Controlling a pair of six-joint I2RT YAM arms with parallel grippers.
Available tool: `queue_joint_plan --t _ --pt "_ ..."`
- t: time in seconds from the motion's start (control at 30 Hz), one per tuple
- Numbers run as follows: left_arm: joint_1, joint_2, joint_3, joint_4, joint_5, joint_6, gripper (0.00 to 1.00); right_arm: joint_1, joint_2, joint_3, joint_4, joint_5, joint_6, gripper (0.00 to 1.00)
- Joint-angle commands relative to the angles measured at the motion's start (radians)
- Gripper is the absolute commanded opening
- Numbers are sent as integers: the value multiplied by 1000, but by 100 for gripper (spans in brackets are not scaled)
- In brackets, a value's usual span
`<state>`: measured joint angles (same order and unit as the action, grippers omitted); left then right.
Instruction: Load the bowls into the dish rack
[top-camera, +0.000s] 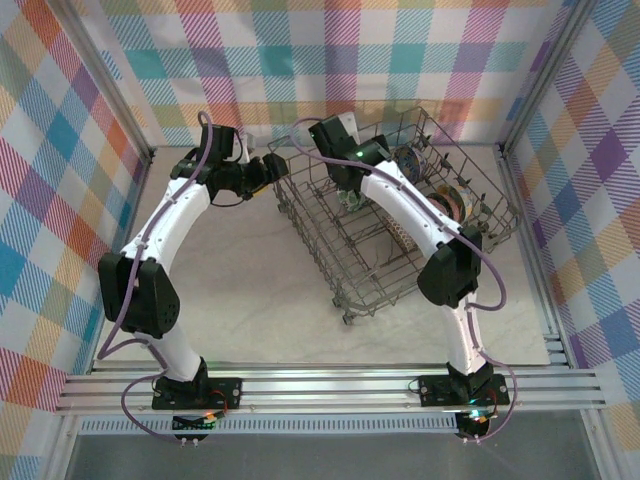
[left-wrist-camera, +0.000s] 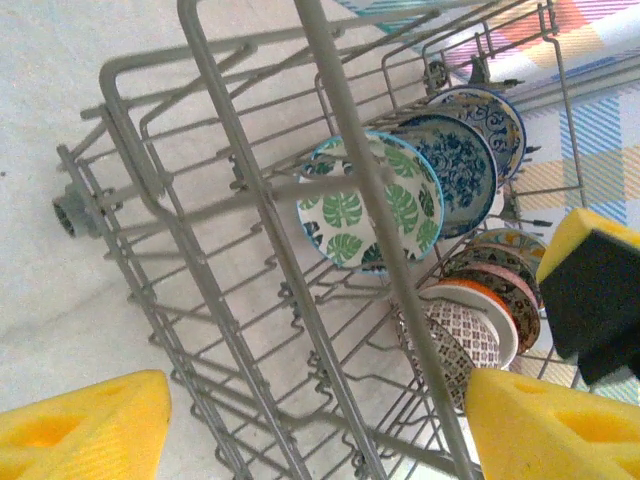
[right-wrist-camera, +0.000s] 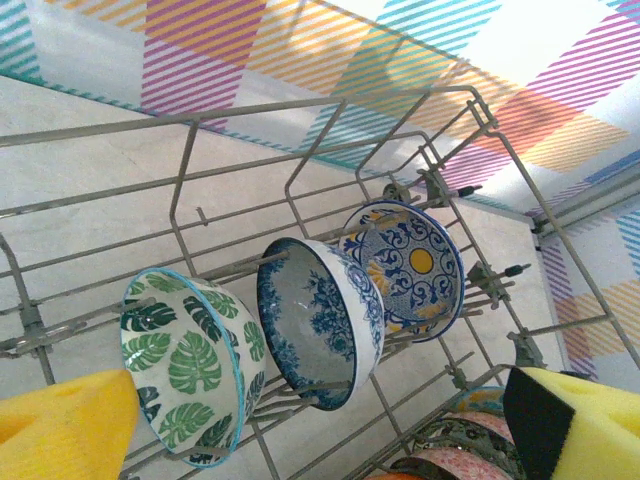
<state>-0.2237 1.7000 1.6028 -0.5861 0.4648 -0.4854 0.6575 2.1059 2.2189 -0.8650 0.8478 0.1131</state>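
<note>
Right tool (right-wrist-camera: 320, 425) gapes empty by leaf bowl (right-wrist-camera: 185, 365); left tool (left-wrist-camera: 320, 430) wide, empty, beside dish rack (left-wrist-camera: 350, 140) rim.

Plaid booth, even light, no hard shadows.
Walls (top-camera: 60, 150) on three sides: checked cloth in pink, teal, orange, purple, white. Tabletop (top-camera: 250, 290) off-white, faintly veined. Silver metal posts (top-camera: 108, 95) at the back corners; ribbed aluminium rails (top-camera: 330, 385) along the near edge.

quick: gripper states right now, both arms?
Left gripper: open, holding nothing.
Right gripper: open, holding nothing; the leaf-print bowl sits in the rack next to one finger.
</note>
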Motion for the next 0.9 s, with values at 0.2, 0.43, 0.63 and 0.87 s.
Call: queue_joint_plan --t 0.2,0.43,0.63,0.87 --pt "-121 -79 54 -152 -15 -5 81 -84 -100 -83 71 -110 -56 95" --pt "-223 -46 38 -223 -36 -3 79 -158 -198 -207 110 -165 -58 95" --pt "-263 14 98 -288 -120 8 70 -195 -247 -271 121 -187 -62 95" --pt "-265 79 183 -411 -219 46 52 -227 -297 -351 131 -201 -54 95"
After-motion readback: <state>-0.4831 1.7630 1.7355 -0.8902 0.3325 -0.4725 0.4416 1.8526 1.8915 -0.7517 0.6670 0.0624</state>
